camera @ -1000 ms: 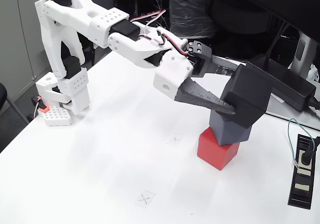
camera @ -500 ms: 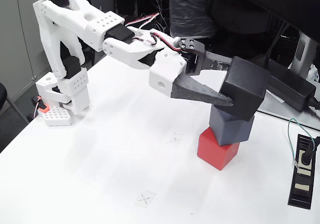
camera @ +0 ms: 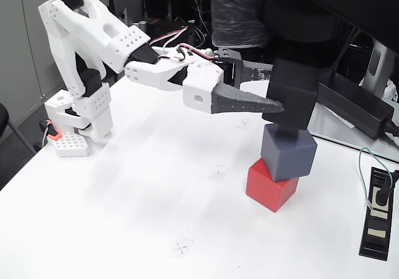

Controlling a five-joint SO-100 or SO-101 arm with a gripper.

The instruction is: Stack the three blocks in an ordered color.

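Observation:
A bright red cube (camera: 269,187) sits on the white table (camera: 124,217) at the right in the fixed view. A slate blue-grey cube (camera: 288,153) rests on top of it, turned slightly and offset to the right. Directly above hangs the black cube (camera: 294,94), held upright with its underside at or just over the blue-grey cube's top; I cannot tell whether they touch. My gripper (camera: 278,92) reaches in from the left and is shut on the black cube. The near dark finger (camera: 243,103) presses on its front face, and the far finger's tip is hidden behind it.
A long black power brick (camera: 356,106) lies behind the stack at the right. A black power strip (camera: 378,213) with a green-white cable sits at the table's right edge. The arm's white base (camera: 78,120) stands at the left. Faint X marks (camera: 181,247) dot the table.
The black cube was tilted and pressed low against the blue-grey cube. It has since been moved back and levelled, now sitting square above it. The arm's wrist has drawn slightly left.

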